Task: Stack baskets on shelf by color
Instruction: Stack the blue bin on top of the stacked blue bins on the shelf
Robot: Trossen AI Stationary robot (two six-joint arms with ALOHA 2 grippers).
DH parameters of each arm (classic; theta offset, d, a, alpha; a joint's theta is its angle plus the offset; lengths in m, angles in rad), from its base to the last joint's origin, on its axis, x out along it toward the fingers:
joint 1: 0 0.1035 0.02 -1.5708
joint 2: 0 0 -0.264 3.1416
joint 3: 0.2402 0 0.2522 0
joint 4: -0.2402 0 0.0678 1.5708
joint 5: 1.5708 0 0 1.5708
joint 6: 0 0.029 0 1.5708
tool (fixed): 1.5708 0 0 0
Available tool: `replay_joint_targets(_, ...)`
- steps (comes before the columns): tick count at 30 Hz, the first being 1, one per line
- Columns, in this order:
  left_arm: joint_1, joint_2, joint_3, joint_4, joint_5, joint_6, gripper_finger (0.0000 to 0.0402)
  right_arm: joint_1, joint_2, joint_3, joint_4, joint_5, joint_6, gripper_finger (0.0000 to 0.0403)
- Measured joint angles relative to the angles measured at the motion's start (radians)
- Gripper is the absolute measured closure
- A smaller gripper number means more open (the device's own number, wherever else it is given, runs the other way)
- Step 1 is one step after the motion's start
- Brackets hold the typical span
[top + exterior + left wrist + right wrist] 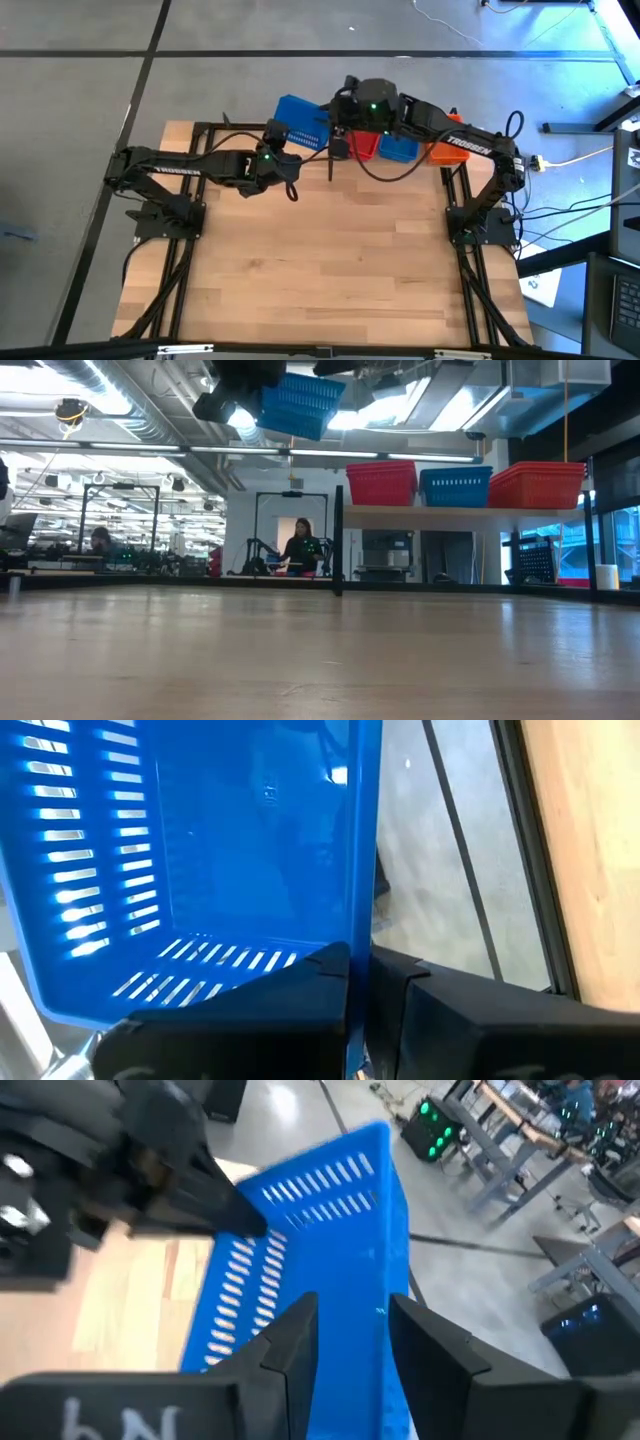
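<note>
A blue basket (pixel 303 120) hangs high over the table's far edge, tilted, also showing at the top of the low view (pixel 300 405). My left gripper (pixel 283 135) is shut on it. My right gripper (pixel 338 108) is open, level with the basket on its right side, one finger on each side of a basket wall (pixel 355 1330). The shelf (pixel 460 512) at the far right carries a red basket (pixel 380 482), a blue basket (pixel 455 487) and an orange basket (pixel 535 485), each resting on its base. My left gripper pinches one side wall of the blue basket (pixel 362 935) near its rim, one finger inside the basket and one outside. The basket is lifted clear of the table and tilted. My right gripper straddles another wall (pixel 360 1315); whether its fingers (pixel 295 1340) touch it I cannot tell.
The wooden tabletop (pixel 330 260) lies bare between the arms' bases. Black shelf posts (pixel 339 540) stand at the far edge. Beyond the table a person (pixel 302 545) stands in the room.
</note>
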State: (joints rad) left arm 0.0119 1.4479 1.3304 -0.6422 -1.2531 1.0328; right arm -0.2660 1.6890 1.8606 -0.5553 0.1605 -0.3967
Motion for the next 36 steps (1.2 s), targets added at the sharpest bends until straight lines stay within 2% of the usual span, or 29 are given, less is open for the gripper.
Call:
replay_joint_targets(14, -0.052, 0.001, 0.0, 0.002, 0.005, 0.0, 0.0401, -0.047, 0.003, 0.0, -0.059, -0.004, 0.063, 0.0277)
replay_joint_targets(19, -0.056, -0.002, 0.001, 0.011, 0.005, 0.002, 0.0401, -0.056, 0.02, 0.001, -0.103, -0.048, 0.048, 0.0277)
replay_joint_targets(24, -0.056, -0.001, 0.001, 0.027, 0.007, 0.043, 0.0401, -0.053, 0.055, 0.0, -0.135, -0.018, 0.05, 0.0279)
replay_joint_targets(27, -0.055, -0.001, 0.001, 0.034, 0.007, 0.055, 0.0402, -0.055, 0.069, 0.0, -0.129, -0.014, 0.047, 0.0295)
replay_joint_targets(34, -0.055, -0.001, 0.001, 0.041, 0.035, 0.054, 0.0401, -0.055, 0.069, 0.0, -0.126, -0.003, 0.048, 0.0386)
replay_joint_targets(36, -0.055, -0.001, 0.001, 0.042, 0.058, 0.087, 0.0401, -0.055, 0.069, 0.0, -0.129, 0.0, 0.048, 0.0396)
